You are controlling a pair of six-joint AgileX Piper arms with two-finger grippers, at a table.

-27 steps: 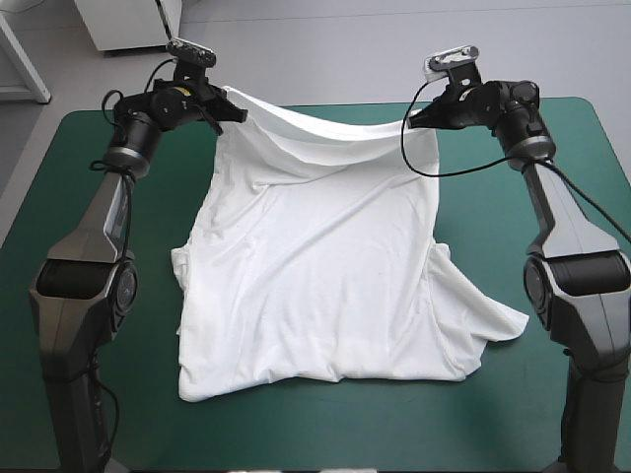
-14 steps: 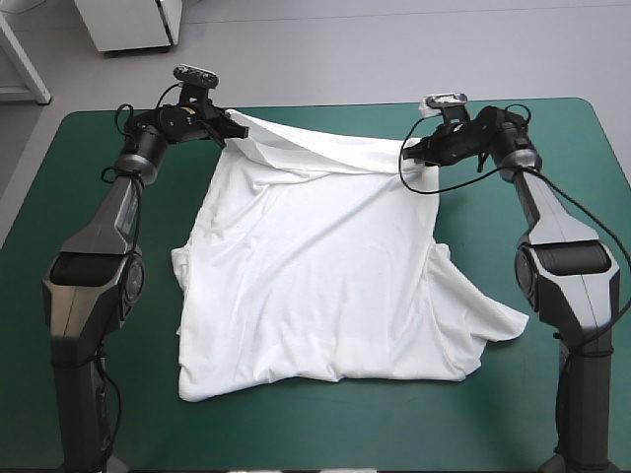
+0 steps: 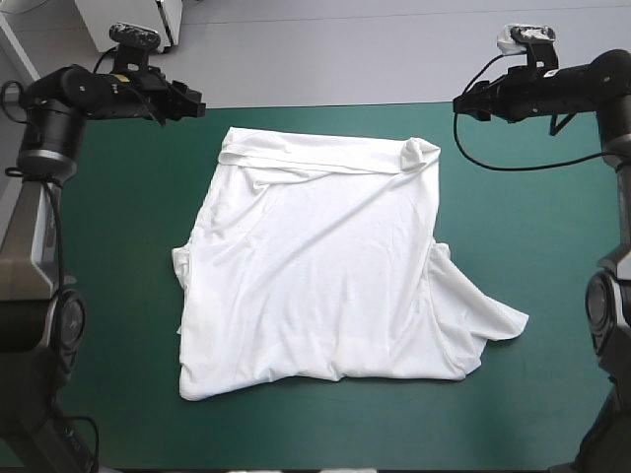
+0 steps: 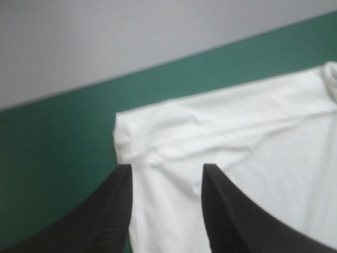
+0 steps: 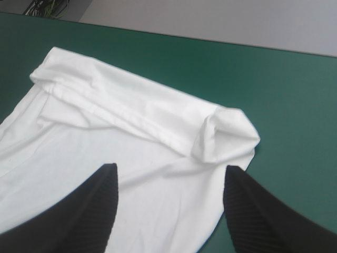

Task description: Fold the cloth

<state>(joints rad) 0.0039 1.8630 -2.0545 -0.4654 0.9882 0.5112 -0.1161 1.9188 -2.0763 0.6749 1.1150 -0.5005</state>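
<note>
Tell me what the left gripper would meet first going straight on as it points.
Probably the white T-shirt, whose far corner lies just ahead of the open left gripper; the gripper's height above it is unclear.

T-shirt [image 3: 315, 266] lies flat mid-table [image 3: 552, 197], a bit twd the far edge. Far hem's turned back onto the shirt in a band, bunched at the far-right corner. Sleeve sticks out right, nearer the front. Left gripper [image 3: 194, 101] sits beyond the far-left corner, apart; right gripper [image 3: 459, 103] beyond the far-right corner, apart too.
</note>
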